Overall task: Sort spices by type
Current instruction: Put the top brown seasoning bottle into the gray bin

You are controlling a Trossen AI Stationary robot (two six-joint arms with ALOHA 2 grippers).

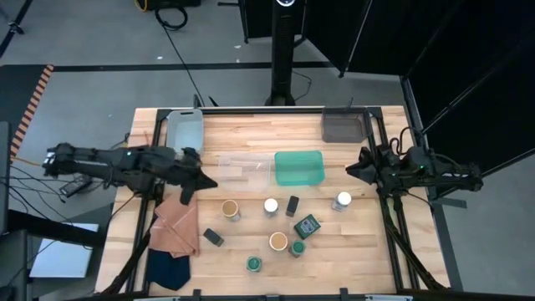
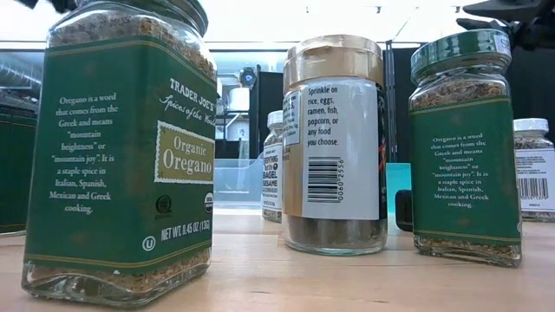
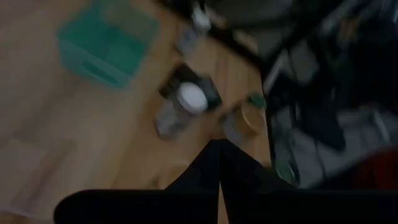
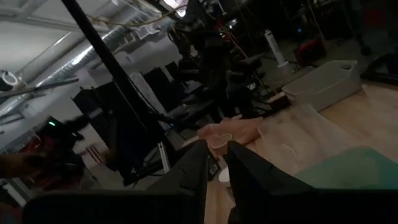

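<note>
Several spice containers stand on the wooden table's near half: tan-lidded jars, white-lidded jars, green-lidded oregano jars, a green square one and dark tins. My left gripper is shut and empty, above the table left of the jars. My right gripper hovers at the right, beside the teal tray. Its fingers stand a narrow gap apart, holding nothing.
A clear tray lies left of the teal tray. A pale tray stands at the far left and a grey tray at the far right. Folded orange cloth and navy cloth lie at the near left.
</note>
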